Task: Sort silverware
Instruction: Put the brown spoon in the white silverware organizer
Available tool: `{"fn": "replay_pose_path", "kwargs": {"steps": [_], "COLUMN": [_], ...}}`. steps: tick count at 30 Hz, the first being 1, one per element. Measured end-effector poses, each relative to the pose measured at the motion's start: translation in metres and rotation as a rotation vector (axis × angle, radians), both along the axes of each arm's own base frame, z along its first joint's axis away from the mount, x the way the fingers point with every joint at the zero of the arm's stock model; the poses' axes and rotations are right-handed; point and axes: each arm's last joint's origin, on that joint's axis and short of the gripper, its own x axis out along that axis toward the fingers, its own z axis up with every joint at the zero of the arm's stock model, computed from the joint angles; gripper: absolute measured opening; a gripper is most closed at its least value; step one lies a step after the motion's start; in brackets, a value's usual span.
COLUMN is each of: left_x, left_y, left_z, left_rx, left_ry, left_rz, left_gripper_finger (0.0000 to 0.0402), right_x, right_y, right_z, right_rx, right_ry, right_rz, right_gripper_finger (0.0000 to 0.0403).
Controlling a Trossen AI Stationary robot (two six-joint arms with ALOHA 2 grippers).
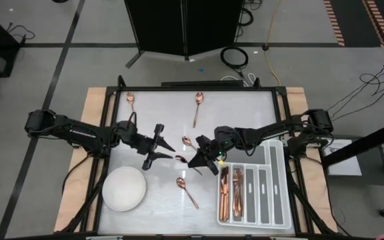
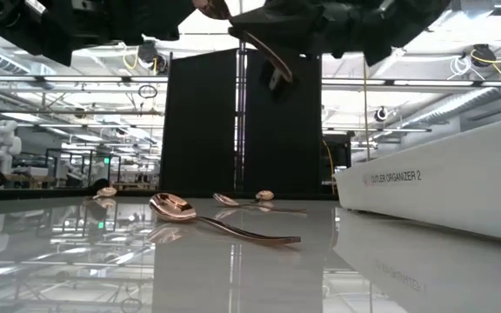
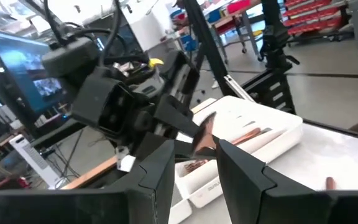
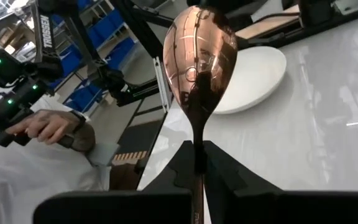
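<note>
My right gripper [image 1: 195, 160] hangs over the table's middle, shut on a copper spoon [image 4: 199, 56] that is clear of the table. My left gripper [image 1: 159, 150] faces it from the left, open, with nothing between its fingers [image 3: 194, 168]. In the left wrist view the held spoon [image 3: 204, 134] shows just beyond my left fingertips. More silverware lies flat on the table: a spoon [image 1: 186, 141] beside the grippers, one [image 1: 187, 192] nearer the front, and two [image 1: 131, 100] [image 1: 198, 107] at the far side. The grey divided tray [image 1: 272, 193] at the right holds copper pieces [image 1: 231, 193] in its left compartments. My right gripper pinches the spoon's handle [image 4: 197, 152] between its two fingers, a little below the bowl. The fingers come about level from the table's right side and lie along the handle. The bowl [image 4: 199, 56] sticks out past the fingertips toward my left gripper, and the spoon is lifted clear of the table.
A white round bowl [image 1: 124, 189] stands at the near left. The tray's white wall [image 2: 433, 183] rises at the right in the low view. A person's hand [image 4: 48, 127] shows beyond the table's near edge. A spoon lies between the bowl and the tray.
</note>
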Motion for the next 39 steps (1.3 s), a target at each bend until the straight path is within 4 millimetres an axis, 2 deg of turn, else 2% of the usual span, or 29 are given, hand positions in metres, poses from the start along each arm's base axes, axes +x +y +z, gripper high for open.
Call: {"fn": "replay_pose_path", "kwargs": {"steps": [8, 15, 31, 35, 39], "left_x": [0.000, 0.000, 0.000, 0.000, 0.000], "left_y": [-0.003, -0.004, -0.004, -0.004, -0.004], "left_z": [-0.001, 0.000, 0.000, 0.002, 0.003], "left_rx": [0.008, 0.008, 0.031, 0.030, 0.030], "left_ry": [0.003, -0.004, -0.008, -0.031, -0.038], "left_rz": [-0.015, -0.017, -0.016, -0.012, -0.002], "left_gripper_finger": [0.0121, 0.0121, 0.0118, 0.0086, 0.0022], "right_x": [0.013, 0.021, 0.024, 0.024, 0.024], "right_y": [0.000, -0.006, -0.010, -0.010, -0.010], "right_z": [0.009, -0.002, 0.001, 0.001, 0.001], "right_rx": [-0.019, -0.011, -0.017, -0.017, -0.016], "right_ry": [-0.022, 0.007, -0.058, -0.059, -0.057], "right_rz": [0.026, 0.003, -0.006, -0.005, -0.005], "right_gripper_finger": [0.0004, 0.0004, 0.0004, 0.0004, 0.0004]}}
